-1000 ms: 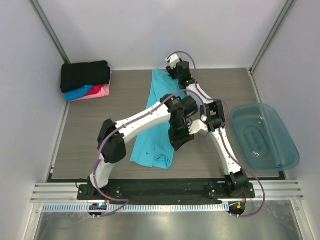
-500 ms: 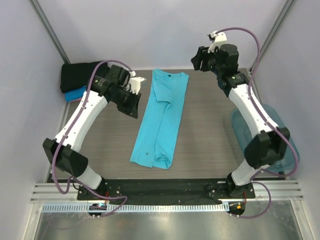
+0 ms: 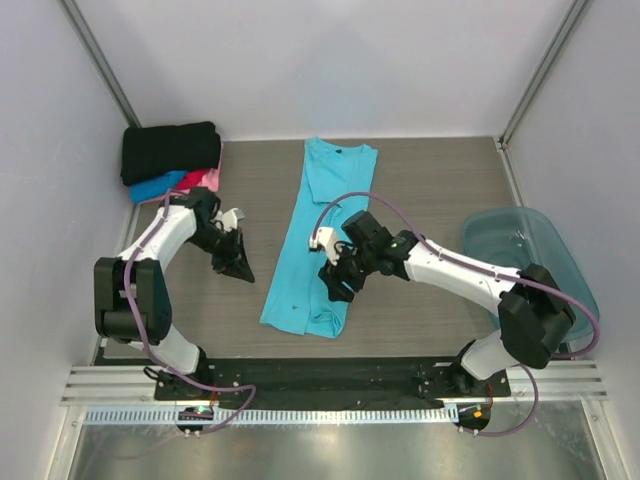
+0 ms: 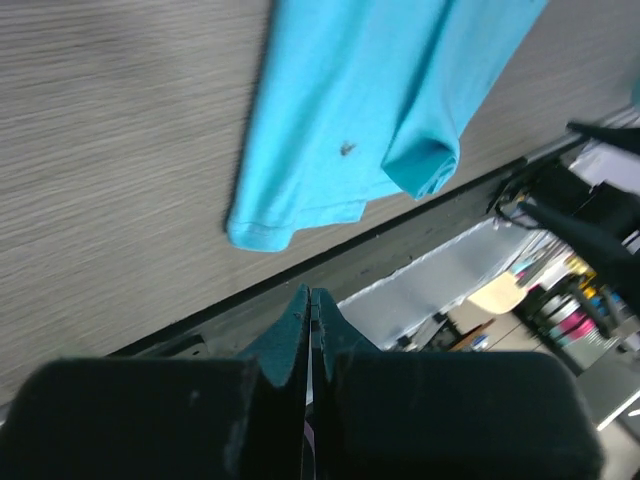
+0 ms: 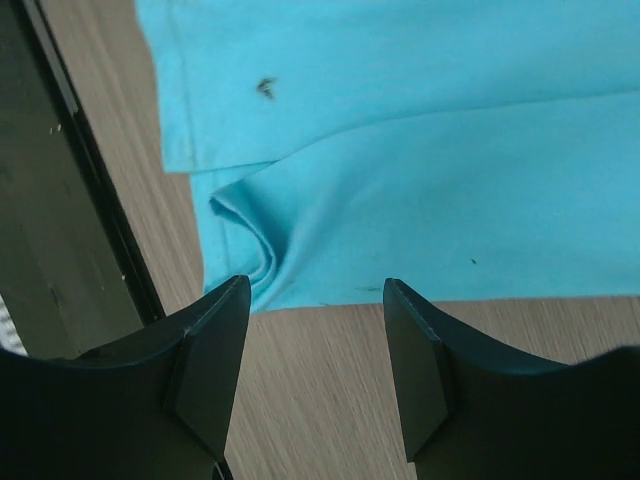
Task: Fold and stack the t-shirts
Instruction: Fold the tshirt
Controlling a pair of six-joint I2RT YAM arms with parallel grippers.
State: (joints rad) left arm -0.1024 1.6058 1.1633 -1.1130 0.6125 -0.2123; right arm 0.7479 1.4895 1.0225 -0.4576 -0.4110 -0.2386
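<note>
A turquoise t-shirt [image 3: 325, 235] lies folded lengthwise as a long strip down the middle of the table, collar at the far end. It also shows in the left wrist view [image 4: 370, 100] and the right wrist view [image 5: 420, 150]. My left gripper [image 3: 238, 268] is shut and empty, low over bare table left of the shirt's near end; its jaws show pressed together in the left wrist view [image 4: 311, 300]. My right gripper [image 3: 335, 283] is open and empty, just above the shirt's right edge near the hem [image 5: 315, 292]. Folded black [image 3: 170, 150], blue [image 3: 158, 187] and pink-red [image 3: 203, 181] shirts are stacked at the back left.
A translucent teal tub [image 3: 530, 270] stands at the right edge of the table. Grey walls enclose the table on three sides. A black rail [image 3: 330, 378] holding the arm bases runs along the near edge.
Both arms have come down to the shirt's near end: the left from the back left by the stack, the right from high at the back right. The shirt has not moved.
</note>
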